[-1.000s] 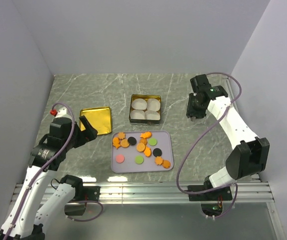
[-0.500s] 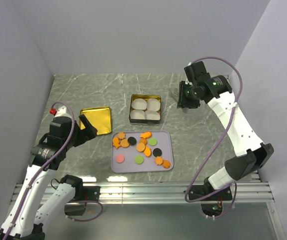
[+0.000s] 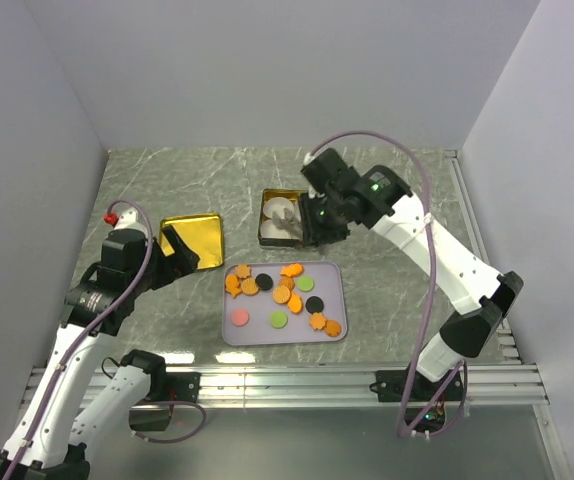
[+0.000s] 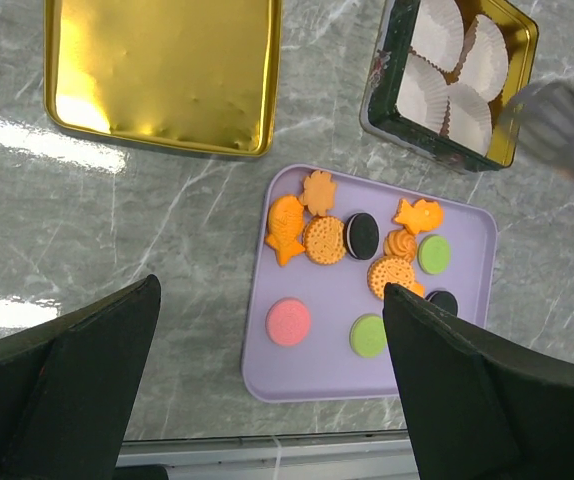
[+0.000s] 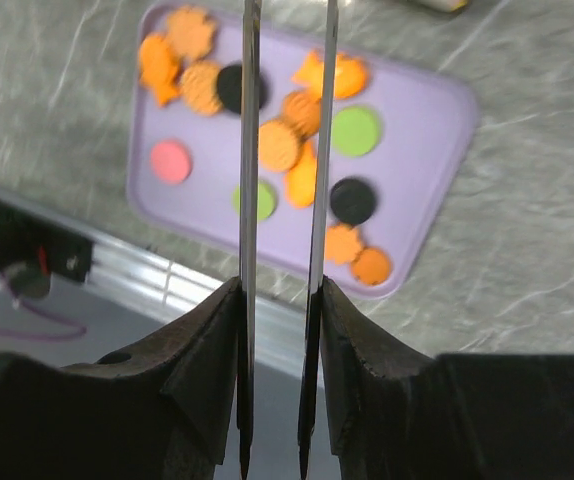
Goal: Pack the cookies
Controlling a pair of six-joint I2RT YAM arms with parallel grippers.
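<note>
Gold lid (image 3: 205, 235) was recorded lying flat on the marble-patterned counter (image 3: 167, 180), left of a gold-lined tin (image 4: 377, 90) holding white paper cups (image 4: 437, 30). Lavender tray (image 3: 257, 335) was noted in front of both, not touching either.

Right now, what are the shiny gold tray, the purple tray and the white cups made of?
Gold tray: probably thin metal with a polished finish; it throws back bright, wavy glare from the lights.
Purple tray: likely plastic, smooth and matte, with soft rounded corners.
White cups: these look like paper, thin with pleated, crinkly walls.
</note>
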